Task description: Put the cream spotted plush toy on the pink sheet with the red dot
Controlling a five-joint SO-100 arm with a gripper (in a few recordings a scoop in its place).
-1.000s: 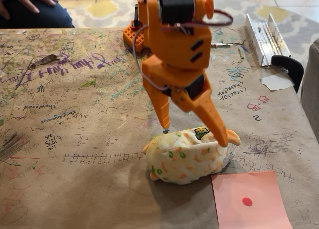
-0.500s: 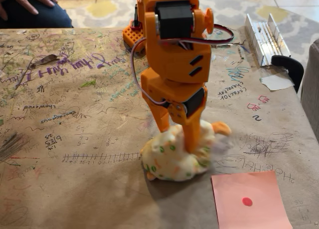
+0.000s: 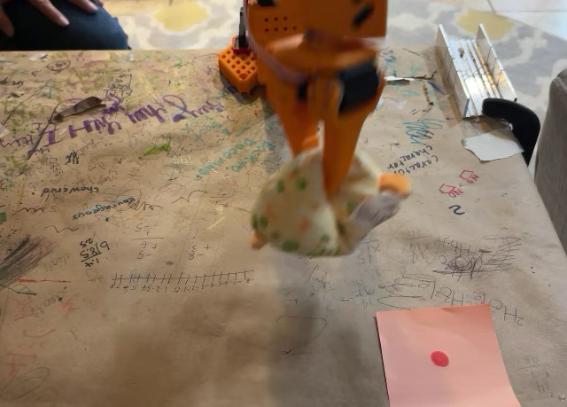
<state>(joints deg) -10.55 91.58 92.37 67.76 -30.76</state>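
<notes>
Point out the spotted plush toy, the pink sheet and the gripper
cream spotted plush toy (image 3: pixel 301 214): fixed view, its spotted body.
pink sheet (image 3: pixel 461 380): fixed view, bare pink paper beside the dot.
gripper (image 3: pixel 321 163): fixed view, between the fingertips.

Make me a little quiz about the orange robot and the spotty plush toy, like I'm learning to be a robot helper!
1. True or false: the cream spotted plush toy is lying on the table.
2. What is the gripper doing? A) hanging open over the sheet B) pinching the toy C) touching the white paper scrap
3. Fill in: the pink sheet with the red dot lies at the bottom ____ of the fixed view.

Key:
1. False. It hangs in the air, pinched between the orange fingers.
2. B
3. right, with nothing on it yet.
</notes>
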